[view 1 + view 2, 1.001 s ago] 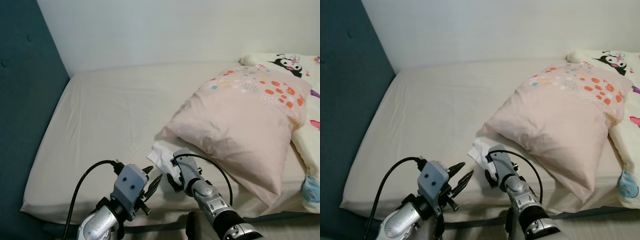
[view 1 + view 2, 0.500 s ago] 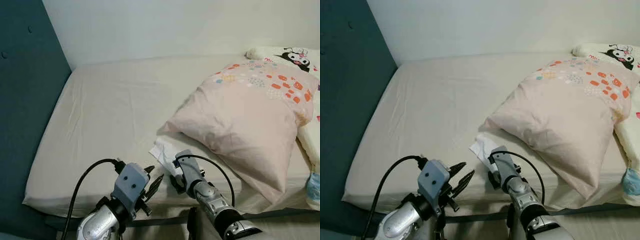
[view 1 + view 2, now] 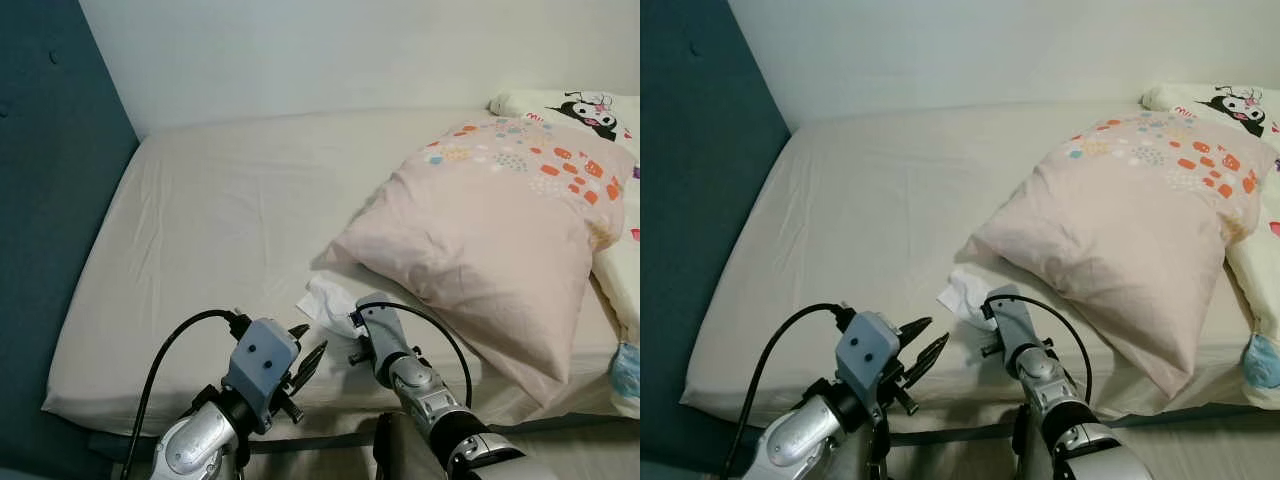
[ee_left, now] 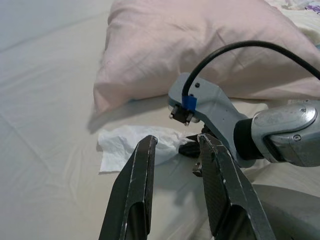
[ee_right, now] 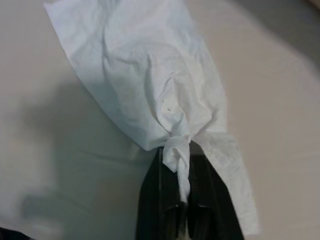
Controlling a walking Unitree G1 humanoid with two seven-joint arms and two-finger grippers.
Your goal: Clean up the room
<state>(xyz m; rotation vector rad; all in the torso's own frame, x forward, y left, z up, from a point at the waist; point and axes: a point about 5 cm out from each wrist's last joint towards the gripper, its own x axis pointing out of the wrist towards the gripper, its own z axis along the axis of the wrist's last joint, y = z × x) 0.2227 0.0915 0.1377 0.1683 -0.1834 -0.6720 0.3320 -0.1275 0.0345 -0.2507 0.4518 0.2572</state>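
A white crumpled tissue [image 3: 324,296] lies on the beige bed sheet [image 3: 220,220], just off the left corner of the pink pillow [image 3: 480,230]. My right gripper [image 3: 376,339] is low over the sheet and shut on the tissue's near end. In the right wrist view the tissue [image 5: 145,85] is gathered to a twisted strand pinched between the black fingers [image 5: 200,200]. My left gripper [image 3: 303,358] hovers open a little to the left, nearer the bed's front edge. Its fingers [image 4: 140,185] point at the tissue [image 4: 132,145], with nothing between them.
A dark teal headboard [image 3: 50,200] runs along the bed's left side and a white wall stands behind. A cartoon-print quilt [image 3: 600,110] lies at the right, past the pillow. The sheet's left and middle stretch out flat.
The tissue has gone from lying flat to bunched up at the right gripper's tips. The view has shifted slightly, and the left gripper holds its place.
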